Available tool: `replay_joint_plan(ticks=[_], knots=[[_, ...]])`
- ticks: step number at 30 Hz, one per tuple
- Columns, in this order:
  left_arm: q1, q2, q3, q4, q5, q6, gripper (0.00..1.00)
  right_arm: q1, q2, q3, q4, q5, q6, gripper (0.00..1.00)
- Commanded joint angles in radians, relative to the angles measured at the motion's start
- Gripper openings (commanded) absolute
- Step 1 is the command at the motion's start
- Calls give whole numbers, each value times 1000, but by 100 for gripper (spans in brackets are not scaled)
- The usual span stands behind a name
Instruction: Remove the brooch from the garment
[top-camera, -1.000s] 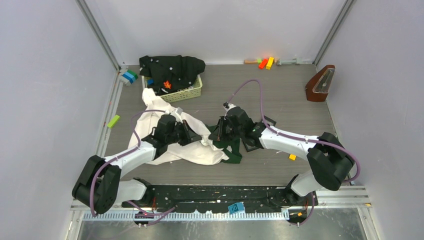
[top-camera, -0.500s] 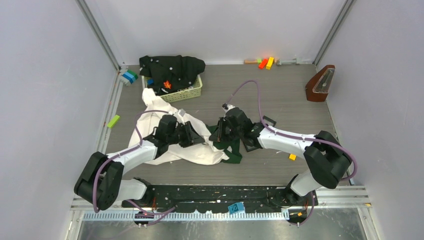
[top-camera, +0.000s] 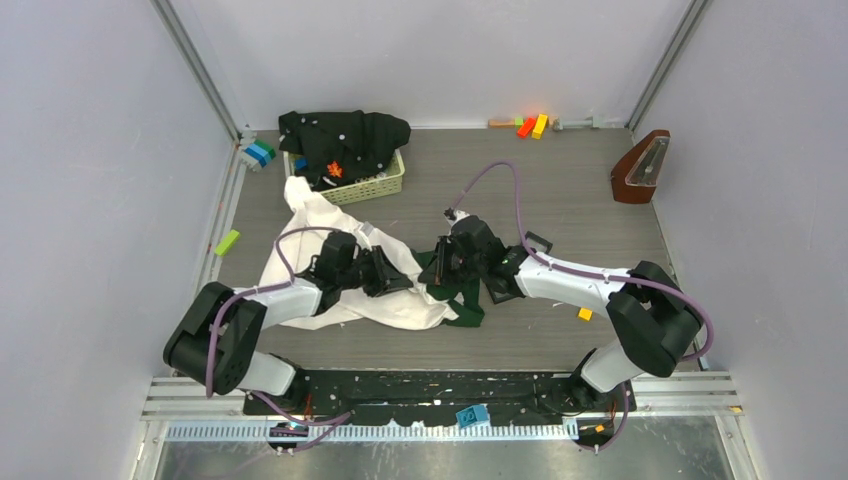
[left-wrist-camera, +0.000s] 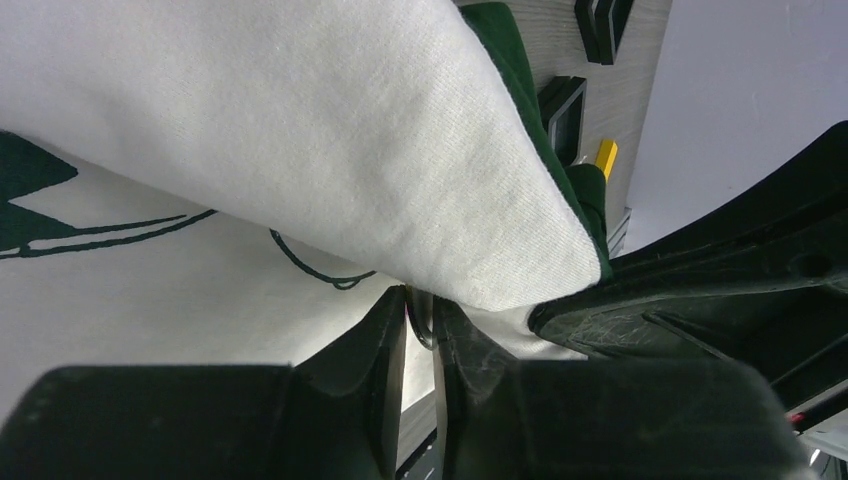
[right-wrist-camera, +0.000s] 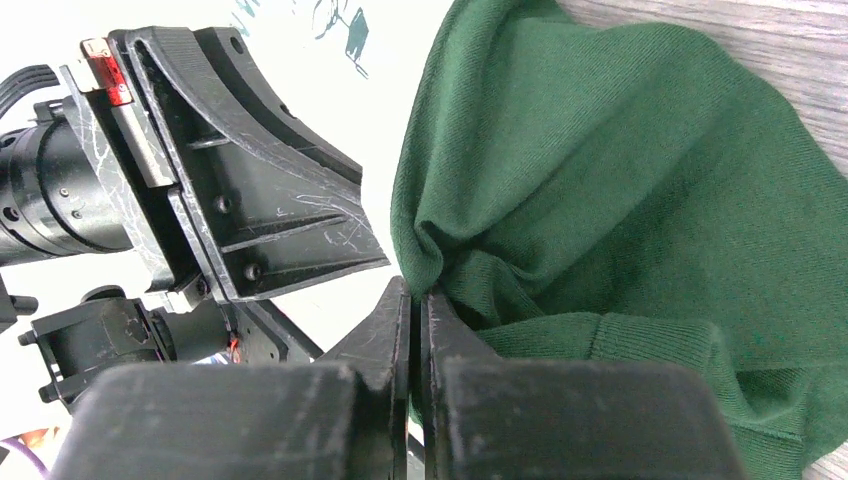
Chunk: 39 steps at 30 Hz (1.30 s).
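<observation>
Left gripper (top-camera: 403, 281): I read it as clenched down to a thin slit. A small dark loop (left-wrist-camera: 420, 325) sits between its fingertips, right where the cream cloth folds over.
Right gripper (top-camera: 436, 268): clamped on a fold of dark green cloth. On my right wrist view the fingers (right-wrist-camera: 390, 320) have almost no gap between them.
Garment (top-camera: 300, 215): lies crumpled on the bench (top-camera: 560, 200) under both grippers. The cream bulk trails back behind the left gripper, and the green part bunches under and just ahead of the right gripper.
Brooch: I cannot say whether the dark loop in the left gripper is it. Nothing else I can see reads as a brooch.
Grippers to each other: tip to tip and near, facing one another across the seam where cream meets green. The left gripper's black body fills the space just beside the right fingertips.
Beyond the left gripper: a black square box (left-wrist-camera: 560, 100) and a yellow block (left-wrist-camera: 605, 155) lie on the bench past the green hem.
Far side: a basket (top-camera: 385, 187) holding black cloth, well apart from both grippers.
</observation>
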Motion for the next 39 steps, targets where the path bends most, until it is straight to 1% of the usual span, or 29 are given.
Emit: replay_joint_plan(ticks=[1,2,3,4,5,6,8,9,12,15,16,18,20,22,23,25,27,28,30,31,32,33,34,35,37,39], knots=[[8,22,-22,131,50,-51,17,-1,-19,1,50,-6,-19,1],[8,30,-21,139,55,-62,17,-1,-20,-1,49,-4,-18,1],[8,39,-21,150,61,-71,19,-1,-20,-2,49,-3,-20,1],[9,48,-22,160,67,-80,27,-1,-21,-3,49,2,-19,0],[9,57,-23,170,75,-90,32,-1,-20,-4,51,4,-21,0],[8,67,-25,184,82,-99,35,-1,-22,-7,52,6,-21,1],[9,86,-32,226,91,-120,35,-1,-21,-7,56,6,-20,1],[9,96,-37,244,94,-132,32,-1,-21,-6,59,4,-19,0],[9,132,-55,319,105,-180,18,-1,-27,-11,75,-1,-16,1],[9,173,-84,444,106,-250,10,0,-35,-28,97,-1,-11,0],[10,187,-92,480,106,-275,2,-1,-38,-30,103,0,-9,1],[19,205,-106,537,102,-285,0,-1,-43,-37,100,9,-8,1],[28,204,-107,516,98,-266,0,-1,-49,-39,74,36,-9,0],[32,180,-92,425,89,-219,0,-1,-58,-38,30,88,-14,1],[32,158,-73,341,79,-182,0,0,-58,-39,22,123,-15,4],[32,85,-17,77,29,-84,0,-1,-50,-32,-33,156,-26,10],[31,-3,55,-187,-65,25,0,1,-36,-23,-61,152,-29,12],[28,-48,97,-333,-131,89,0,1,-31,-21,-65,147,-29,13],[15,-133,184,-571,-284,200,0,5,-20,-12,-54,123,-34,20],[5,-172,224,-669,-370,248,0,10,-15,-8,-38,100,-38,30],[-6,-205,277,-751,-454,288,0,12,-13,-6,-28,87,-40,35],[-21,-228,304,-821,-544,324,0,14,-11,-4,-7,55,-41,45],[-41,-246,350,-879,-628,359,0,15,-11,-3,12,33,-41,50],[-64,-254,391,-938,-706,396,0,15,-11,2,40,25,-39,58],[-112,-243,466,-1024,-860,464,0,14,-15,11,73,-2,-42,62],[-156,-217,535,-1077,-982,511,0,13,-16,32,82,-13,-51,63]])
